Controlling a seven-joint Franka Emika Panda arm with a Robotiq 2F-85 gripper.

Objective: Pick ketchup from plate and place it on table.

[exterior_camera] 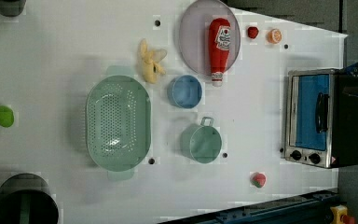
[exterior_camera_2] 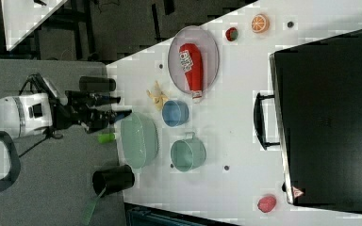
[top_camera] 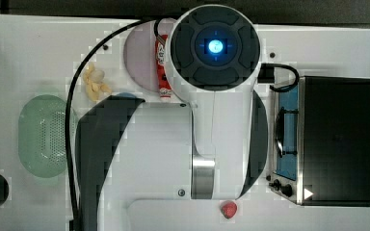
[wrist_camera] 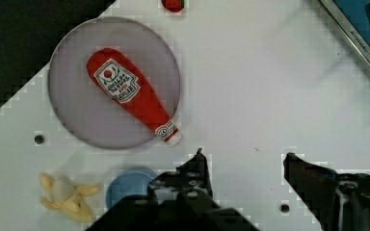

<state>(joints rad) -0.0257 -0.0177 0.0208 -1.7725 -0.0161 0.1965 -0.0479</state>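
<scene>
On the big pale mauve round plate (wrist_camera: 77, 115), soft red ketchup bottle (wrist_camera: 131, 95) lying flat, white cap poking just past the rim toward the white counter (wrist_camera: 250, 86), easy to nab lengthwise; black fingers (wrist_camera: 197, 168) spread wide, holding nothing, hanging well apart from it.

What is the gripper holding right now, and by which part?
Nothing. The gripper is open with bare table between its fingers, and the ketchup lies untouched on the plate.
</scene>
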